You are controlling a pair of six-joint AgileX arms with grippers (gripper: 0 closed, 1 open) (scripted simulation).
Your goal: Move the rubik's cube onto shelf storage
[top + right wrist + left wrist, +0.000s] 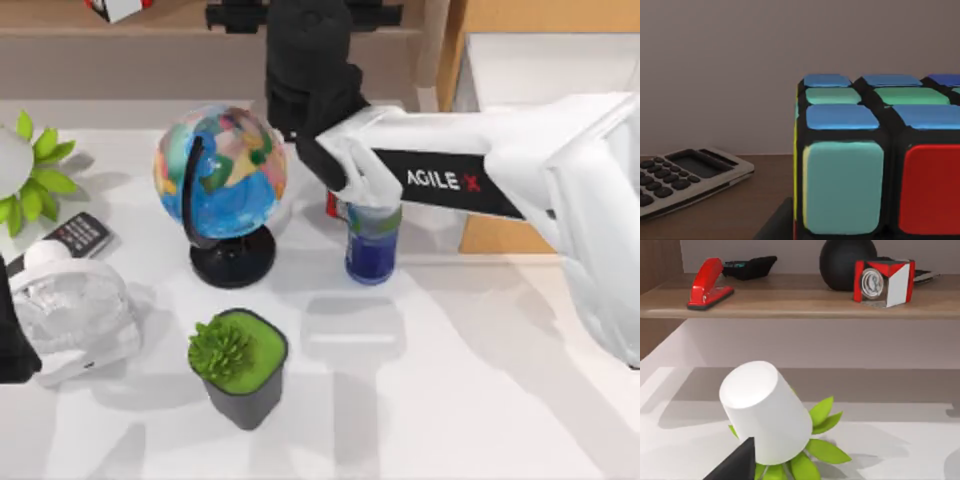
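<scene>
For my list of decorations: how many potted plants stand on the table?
2. The white-pot plant is at the table's left edge. The dark-pot plant is near the front, before the globe. Another may be hidden under the right arm.

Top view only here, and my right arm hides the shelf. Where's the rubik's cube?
Observer: The right gripper is at the shelf; its wrist view shows the rubik's cube close up over the shelf storage board.
Operator: Neighbours?
Observer: A grey calculator lies on the board beside it, apart.
Operator: Further along?
Observer: Left wrist view, from the parked left arm at the table's left: red stapler and red-and-white box on the board.
</scene>
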